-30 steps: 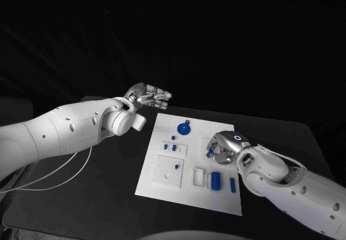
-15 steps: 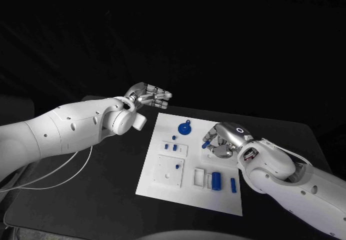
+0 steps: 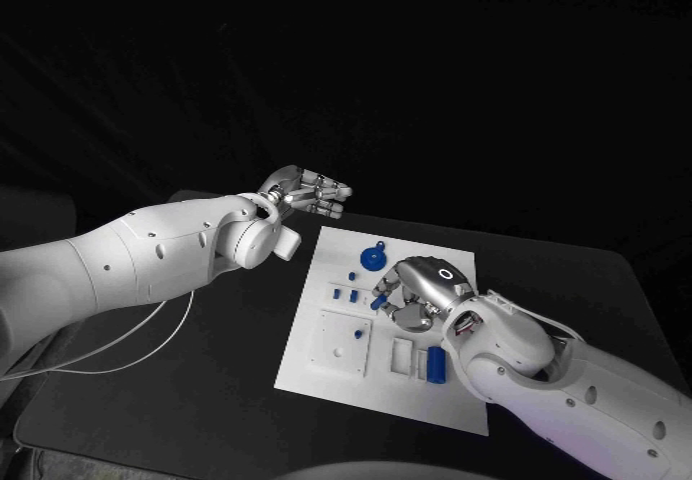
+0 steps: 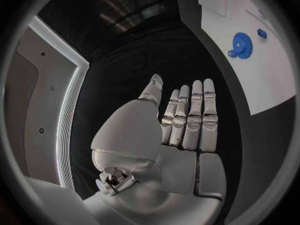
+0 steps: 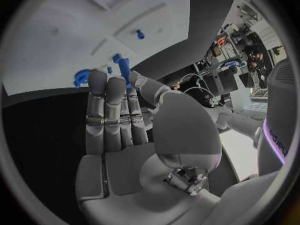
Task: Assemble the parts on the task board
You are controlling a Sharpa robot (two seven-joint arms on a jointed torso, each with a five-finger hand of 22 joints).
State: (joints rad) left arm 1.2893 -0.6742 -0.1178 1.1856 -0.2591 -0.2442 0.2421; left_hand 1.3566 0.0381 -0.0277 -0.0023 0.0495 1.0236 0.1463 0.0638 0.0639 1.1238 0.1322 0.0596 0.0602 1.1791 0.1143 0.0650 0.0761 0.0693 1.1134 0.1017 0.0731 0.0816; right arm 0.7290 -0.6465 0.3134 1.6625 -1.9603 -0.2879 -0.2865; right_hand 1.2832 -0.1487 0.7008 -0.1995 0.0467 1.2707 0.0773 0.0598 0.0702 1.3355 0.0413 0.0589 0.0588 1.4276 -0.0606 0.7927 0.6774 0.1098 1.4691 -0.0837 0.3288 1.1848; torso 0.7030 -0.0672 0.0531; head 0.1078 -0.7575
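In the head view you see the task board [image 3: 335, 345], a flat white plate with shallow rectangular recesses, lying in the middle of the matte black table [image 3: 188, 400]. On it are small glossy blue parts: a round disc with a small loop [image 3: 372, 258] near the far edge, short pegs [image 3: 342, 294] in a recess and a longer block [image 3: 434, 361] near the right arm. Your right hand [image 3: 411, 298] is over the board's middle and pinches a small blue part [image 3: 381, 300] between the fingertips. Your left hand [image 3: 306, 193] is raised beyond the board's far left corner, well apart from it. In the left wrist view the left hand [image 4: 181, 130] is flat with straight fingers side by side, holding nothing; the disc [image 4: 241, 44] lies on the board further away. In the right wrist view the metallic fingers [image 5: 115, 110] and thumb meet around the blue part [image 5: 124, 67] above the board.
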